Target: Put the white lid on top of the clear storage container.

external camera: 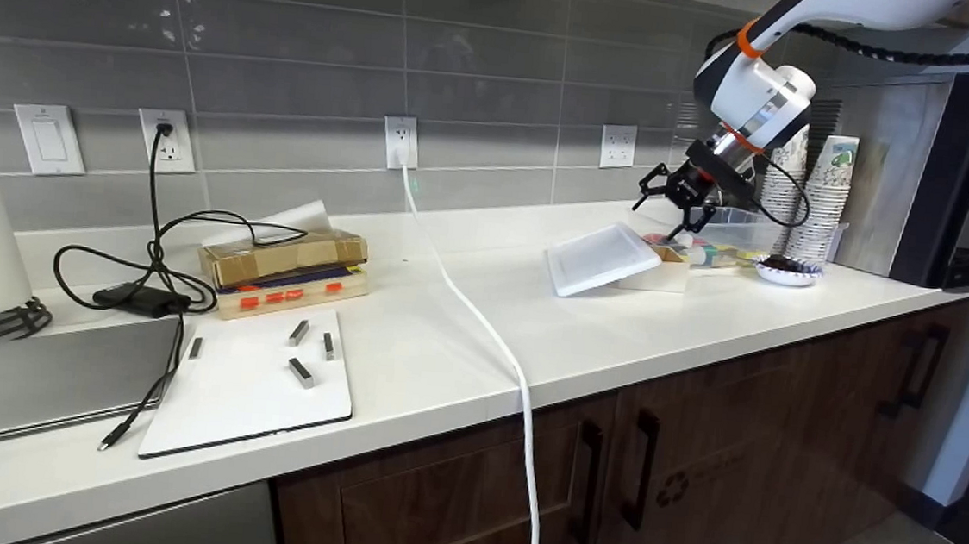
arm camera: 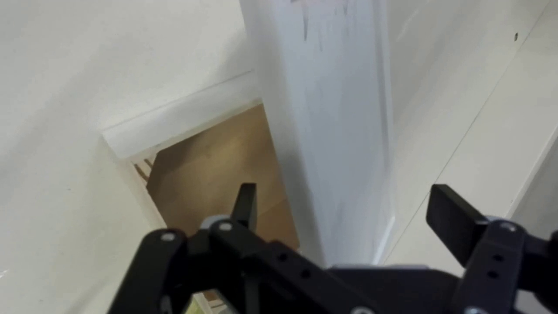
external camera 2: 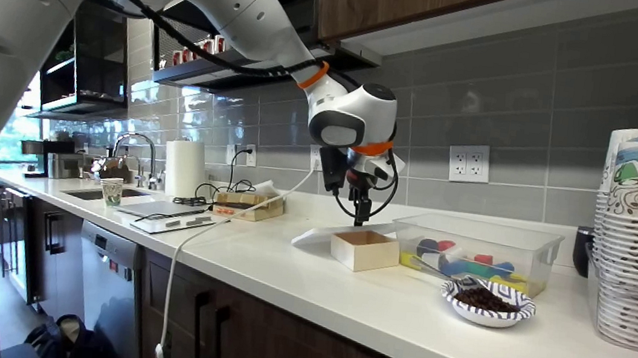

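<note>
— Got gripper (arm camera: 343, 195) up close, spread wide?
— Yep. Log white lid (external camera: 602, 260) as tilted, left of pale box (external camera 2: 376, 258), apparently leaning on its rim.
— And clear storage container (external camera 2: 473, 240)?
— Just right of box.

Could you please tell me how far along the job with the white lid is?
Done: the open gripper hangs over the white lid, straddling it in the wrist view. In hand: nothing looks gripped; the lid lies tilted, apparently propped on the small open box. Left: grasping it, lifting it and laying it on the clear storage container, which stands uncovered.
</note>
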You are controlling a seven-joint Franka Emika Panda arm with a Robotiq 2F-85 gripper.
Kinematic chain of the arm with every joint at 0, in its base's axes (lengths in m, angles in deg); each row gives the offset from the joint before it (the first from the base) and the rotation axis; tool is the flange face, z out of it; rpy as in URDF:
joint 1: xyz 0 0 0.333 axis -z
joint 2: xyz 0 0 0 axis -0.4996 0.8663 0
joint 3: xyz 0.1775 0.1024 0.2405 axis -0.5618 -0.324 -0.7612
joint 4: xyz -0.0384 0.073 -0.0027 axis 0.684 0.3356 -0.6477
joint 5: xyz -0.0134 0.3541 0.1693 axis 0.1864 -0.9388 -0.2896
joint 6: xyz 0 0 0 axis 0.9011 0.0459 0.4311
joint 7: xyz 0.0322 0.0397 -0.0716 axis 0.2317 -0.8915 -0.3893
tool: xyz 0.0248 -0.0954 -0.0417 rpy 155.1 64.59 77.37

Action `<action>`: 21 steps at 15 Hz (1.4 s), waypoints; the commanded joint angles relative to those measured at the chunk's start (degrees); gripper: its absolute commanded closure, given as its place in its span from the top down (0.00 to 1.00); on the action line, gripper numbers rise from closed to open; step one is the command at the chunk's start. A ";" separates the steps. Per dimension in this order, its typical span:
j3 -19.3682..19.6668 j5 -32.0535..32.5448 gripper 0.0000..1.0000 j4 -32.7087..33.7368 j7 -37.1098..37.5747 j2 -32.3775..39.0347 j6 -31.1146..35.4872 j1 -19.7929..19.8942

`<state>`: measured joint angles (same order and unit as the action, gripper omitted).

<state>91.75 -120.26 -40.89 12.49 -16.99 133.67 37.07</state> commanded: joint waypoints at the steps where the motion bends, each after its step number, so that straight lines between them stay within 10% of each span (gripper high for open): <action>1: -1.23 -0.30 1.00 4.62 1.07 3.66 -1.13 1.90; 15: -2.56 0.71 1.00 10.54 0.92 9.93 -4.06 3.50; 16: -2.64 0.64 0.75 10.72 0.84 10.09 -3.98 3.58; 21: -2.72 1.02 0.42 11.58 0.57 11.05 -3.88 3.58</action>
<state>89.84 -120.11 -31.79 12.56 -7.50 131.05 39.74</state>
